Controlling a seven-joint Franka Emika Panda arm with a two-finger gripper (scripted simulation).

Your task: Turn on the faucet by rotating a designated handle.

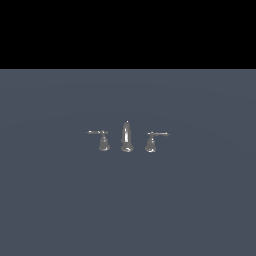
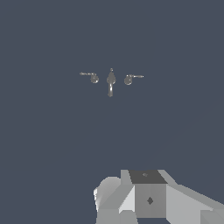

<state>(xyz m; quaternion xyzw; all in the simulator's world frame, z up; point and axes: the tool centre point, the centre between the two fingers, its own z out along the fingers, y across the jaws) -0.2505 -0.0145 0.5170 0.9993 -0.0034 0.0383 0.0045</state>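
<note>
A: Where does the faucet stand?

B: On the flat grey-blue bench, out in its open middle. Take the tall tapered spout as the landmark: a short flared post stands on either side of it, each just apart from it.

A: And the handle?

B: It is the post on the exterior view's right of the spout, with its thin lever reaching away from the spout. The twin post stands on the other side, its lever also pointing away.

A: What about the pincer?

B: The wrist view shows only a grey blocky part of the arm, well apart from the spout. No fingers show, so I cannot tell whether it is released or clenched.
</note>
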